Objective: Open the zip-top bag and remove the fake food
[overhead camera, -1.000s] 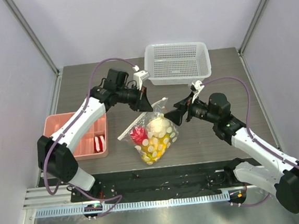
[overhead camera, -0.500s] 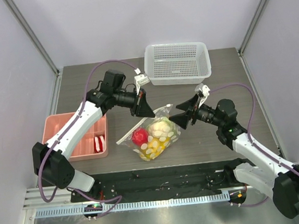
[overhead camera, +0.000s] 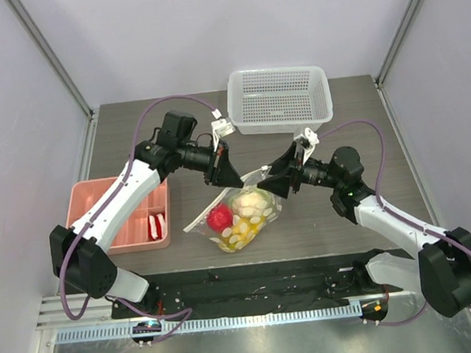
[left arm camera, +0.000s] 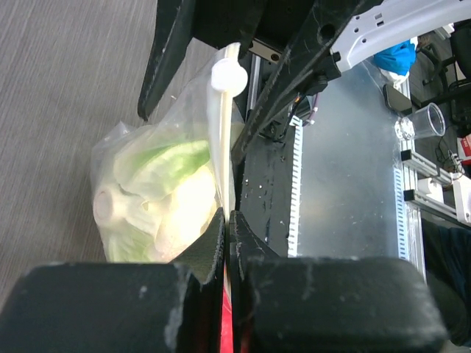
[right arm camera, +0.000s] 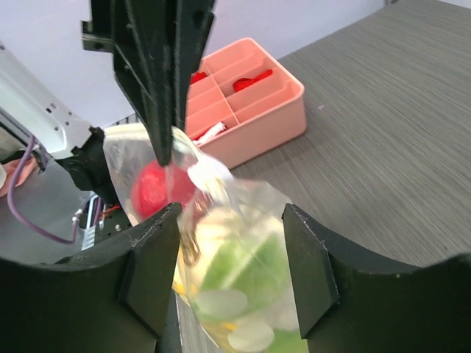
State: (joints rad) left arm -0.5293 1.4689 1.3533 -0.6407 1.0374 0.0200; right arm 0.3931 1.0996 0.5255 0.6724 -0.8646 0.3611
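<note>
The clear dotted zip-top bag (overhead camera: 240, 215) hangs tilted over the table centre. It holds fake food: a red round fruit (overhead camera: 217, 218), a white cauliflower with green leaves (overhead camera: 252, 201) and yellow pieces (overhead camera: 239, 232). My left gripper (overhead camera: 231, 177) is shut on the bag's top zip edge (left arm camera: 224, 132), whose white slider (left arm camera: 228, 76) shows above the cauliflower (left arm camera: 165, 202). My right gripper (overhead camera: 274, 183) is open at the bag's right upper edge. In the right wrist view its fingers (right arm camera: 151, 268) stand on either side of the bag (right arm camera: 235, 265), with the red fruit (right arm camera: 158, 190) behind.
A white perforated basket (overhead camera: 279, 98) stands at the back. A pink compartment tray (overhead camera: 132, 214) with red pieces sits at the left, also in the right wrist view (right arm camera: 246, 103). The dark base rail (overhead camera: 253, 286) runs along the near edge.
My right gripper has stayed at the bag's upper right edge. The bag hangs much as before, and the red fruit has stayed at its left. My left gripper keeps its hold.
</note>
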